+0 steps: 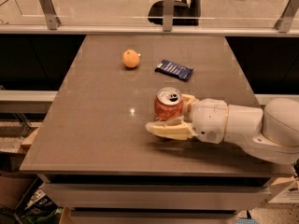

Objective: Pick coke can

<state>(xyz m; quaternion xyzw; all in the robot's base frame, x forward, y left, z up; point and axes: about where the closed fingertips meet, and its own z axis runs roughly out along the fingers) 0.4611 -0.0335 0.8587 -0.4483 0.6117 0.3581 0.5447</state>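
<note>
Claw first: it comes in low from the right on a fat white arm and is closing around the coke can. One cream finger lies across the front of the can near its base, and the other peeks out behind its right side. Taking it side-on like that makes sense to me, since a round can gives two flat fingers the most to squeeze across its middle, and the open silver top stays clear of them.

From where I stand the can is upright on the grey table, right of the middle and towards the near edge. I see no gap under it, so I'd say the grip is still closing and the lift has not begun.

Farther back sit an orange and a dark blue wrapper, both well apart from the can and the arm. Nothing there should get knocked if the can goes straight up. My one worry is a thin can slipping or denting if the squeeze is off.
</note>
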